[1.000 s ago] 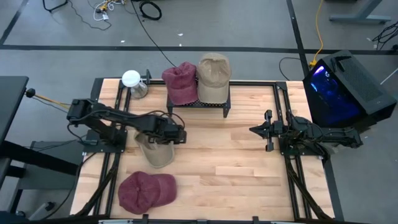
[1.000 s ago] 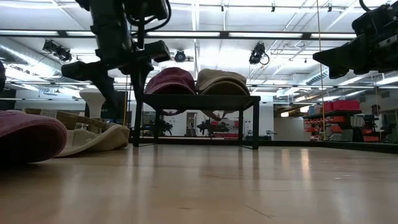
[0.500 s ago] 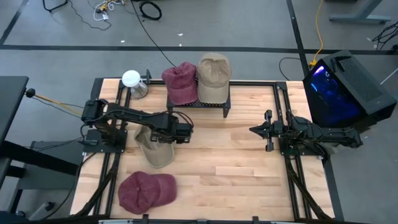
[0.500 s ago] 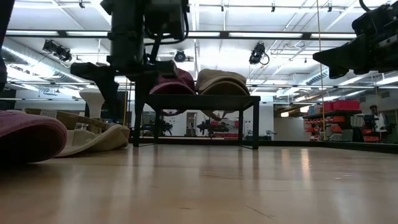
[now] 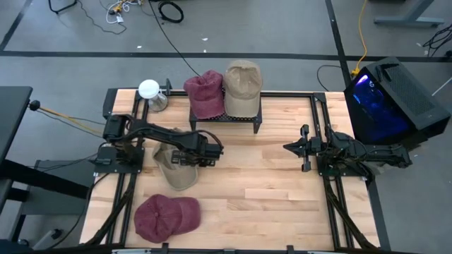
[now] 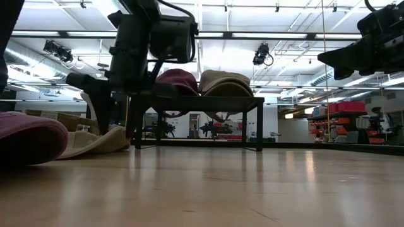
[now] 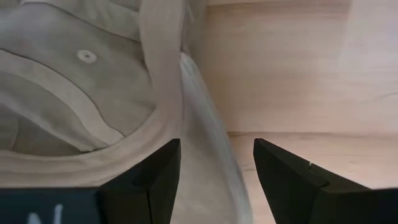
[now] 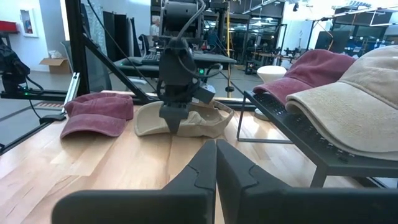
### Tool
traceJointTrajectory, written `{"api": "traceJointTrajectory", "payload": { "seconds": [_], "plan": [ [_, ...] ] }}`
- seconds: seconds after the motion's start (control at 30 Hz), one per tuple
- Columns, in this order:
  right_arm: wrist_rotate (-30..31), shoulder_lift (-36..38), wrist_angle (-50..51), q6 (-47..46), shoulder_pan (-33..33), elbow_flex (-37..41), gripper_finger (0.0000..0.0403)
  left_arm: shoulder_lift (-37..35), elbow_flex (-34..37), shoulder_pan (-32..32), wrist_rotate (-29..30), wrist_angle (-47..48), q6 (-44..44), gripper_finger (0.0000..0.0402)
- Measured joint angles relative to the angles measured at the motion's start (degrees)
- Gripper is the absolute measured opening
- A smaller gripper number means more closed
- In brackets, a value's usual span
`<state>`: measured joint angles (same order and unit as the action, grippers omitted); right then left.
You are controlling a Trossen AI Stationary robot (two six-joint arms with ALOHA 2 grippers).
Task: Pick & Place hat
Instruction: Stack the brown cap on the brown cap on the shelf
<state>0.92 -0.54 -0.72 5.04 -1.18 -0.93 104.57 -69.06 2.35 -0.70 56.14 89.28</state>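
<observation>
A tan hat (image 5: 174, 172) lies upside down on the table's left half, resting on its crown, its inside (image 7: 74, 93) facing up. My left gripper (image 7: 214, 146) points down over the hat's right edge, open. One finger stands above the inside and the other outside the rim (image 7: 208, 124). The low view shows the left gripper (image 6: 118, 126) low over the tan hat (image 6: 95, 142). My right gripper (image 5: 287, 147) waits shut and level at the table's right side.
A maroon hat (image 5: 166, 216) lies at the near left. A black wire rack (image 5: 224, 117) at the far edge carries a maroon hat (image 5: 204, 92) and a tan hat (image 5: 242, 85). A white round object (image 5: 150, 92) stands at the far left. Bare wood (image 5: 261, 176) lies between the arms.
My left gripper has come down toward the tan hat, tipping until its fingers point straight down. Its fingers have stayed open. The hat has not moved.
</observation>
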Motion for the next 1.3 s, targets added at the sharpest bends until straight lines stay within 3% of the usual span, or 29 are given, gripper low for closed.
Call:
{"api": "traceJointTrajectory", "payload": {
  "seconds": [0.3, 0.77, 1.3],
  "plan": [
    [-0.08, 0.0, 0.01, 0.0, -0.01, 0.0, 0.001, 1.69, 0.04, 0.13, -0.81, 0.28, -0.12, 0.0192],
    [-0.07, 0.01, 0.01, 0.0, 0.0, 0.0, 0.001, 1.69, 0.0, 0.71, -2.16, 0.22, -0.03, 0.0075],
    [-0.06, 0.0, -0.01, -0.01, -0.01, 0.0, 0.001, 0.88, 0.0, 4.07, -7.15, 0.19, -0.01, 0.0049]
  ]
}}
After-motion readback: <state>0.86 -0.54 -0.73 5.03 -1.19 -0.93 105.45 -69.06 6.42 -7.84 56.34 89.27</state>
